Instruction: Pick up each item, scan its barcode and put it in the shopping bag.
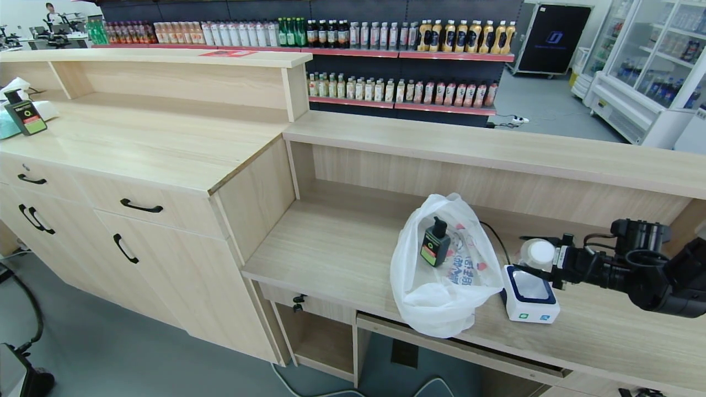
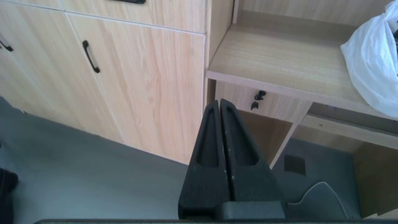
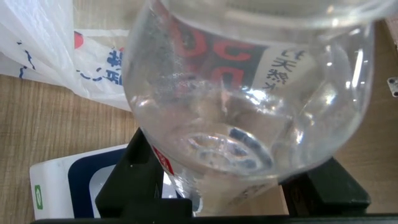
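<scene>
Clear bottle in pinch of right gripper above scanner on wooden counter (left gripper closed), drink shelves behind.

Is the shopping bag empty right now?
No, a dark pump bottle with a green and red label sits inside the open white shopping bag.

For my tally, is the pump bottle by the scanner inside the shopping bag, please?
In: the pump bottle stands upright inside the open shopping bag.
</scene>
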Controlling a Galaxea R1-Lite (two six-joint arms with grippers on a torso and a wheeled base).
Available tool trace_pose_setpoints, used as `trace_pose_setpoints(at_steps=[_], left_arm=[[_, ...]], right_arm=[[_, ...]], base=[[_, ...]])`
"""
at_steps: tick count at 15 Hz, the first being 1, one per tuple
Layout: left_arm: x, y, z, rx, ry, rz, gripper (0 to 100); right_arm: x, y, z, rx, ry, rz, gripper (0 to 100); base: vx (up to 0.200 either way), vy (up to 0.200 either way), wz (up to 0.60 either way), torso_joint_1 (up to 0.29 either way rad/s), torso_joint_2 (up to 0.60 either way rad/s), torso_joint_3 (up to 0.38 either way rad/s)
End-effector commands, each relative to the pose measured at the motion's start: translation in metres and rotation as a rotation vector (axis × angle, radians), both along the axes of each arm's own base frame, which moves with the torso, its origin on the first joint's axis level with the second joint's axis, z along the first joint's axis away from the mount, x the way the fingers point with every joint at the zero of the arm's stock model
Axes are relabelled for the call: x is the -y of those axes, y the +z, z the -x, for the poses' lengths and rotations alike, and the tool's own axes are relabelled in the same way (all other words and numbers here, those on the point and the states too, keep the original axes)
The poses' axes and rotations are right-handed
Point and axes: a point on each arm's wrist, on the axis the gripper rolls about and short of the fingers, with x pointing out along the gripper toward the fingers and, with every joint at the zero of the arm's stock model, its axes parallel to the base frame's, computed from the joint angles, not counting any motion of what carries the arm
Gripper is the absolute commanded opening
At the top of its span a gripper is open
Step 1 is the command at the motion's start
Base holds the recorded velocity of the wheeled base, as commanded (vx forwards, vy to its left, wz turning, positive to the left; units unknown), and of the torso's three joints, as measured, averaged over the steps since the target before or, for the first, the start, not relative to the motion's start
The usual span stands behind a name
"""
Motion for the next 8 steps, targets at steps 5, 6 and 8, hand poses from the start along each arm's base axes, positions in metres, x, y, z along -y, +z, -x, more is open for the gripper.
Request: trace_pose_setpoints(at_steps=[5,6,8], left_arm=[[0.0,0.0,0.0,0.0,0.001,0.0,0],[0.0,0.0,0.0,0.0,0.001,0.0,0],[0.0,0.0,0.0,0.0,0.001,0.0,0]], right_arm=[[-0.0011,-0.0027,-0.0037,0.002,0.005,0.001,0],[-0.0015,-0.0033,-0.0045,0.001,0.006,0.0,0],[-0.002,-0.0033,-0.0046,0.001,0.008,0.0,0]], base=[[0.0,0.0,0.0,0.0,0.0,0.0],[0.0,0.0,0.0,0.0,0.0,0.0],[0.0,0.0,0.0,0.0,0.0,0.0]])
